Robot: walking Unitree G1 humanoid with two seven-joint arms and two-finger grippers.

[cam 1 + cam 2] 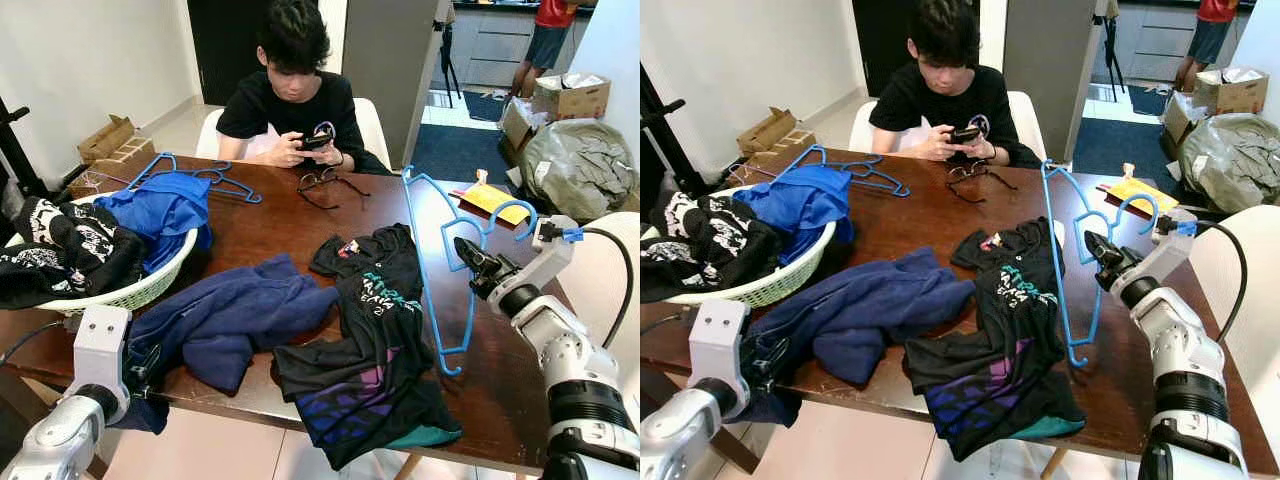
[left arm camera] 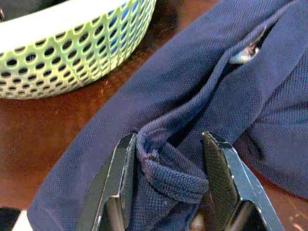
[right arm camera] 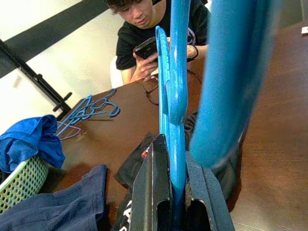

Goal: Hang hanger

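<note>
Your right gripper [image 1: 468, 252] clamps a blue hanger [image 1: 432, 265], raised over the brown table [image 1: 300, 225] beside a black shirt [image 1: 370, 350]. Your left gripper [image 2: 166, 166] has its fingers closed around a fold of the navy shirt [image 1: 225, 315], near the green basket [image 1: 140, 290].

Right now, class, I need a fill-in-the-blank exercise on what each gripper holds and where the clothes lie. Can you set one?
1. The right gripper is shut on a ____ hanger.
2. The left gripper pinches a fold of the ____ garment.
3. The green basket stands on the table's ____ side.
4. The black T-shirt lies between the navy garment and the ____.

Missing words: blue; navy; left; hanger
</note>
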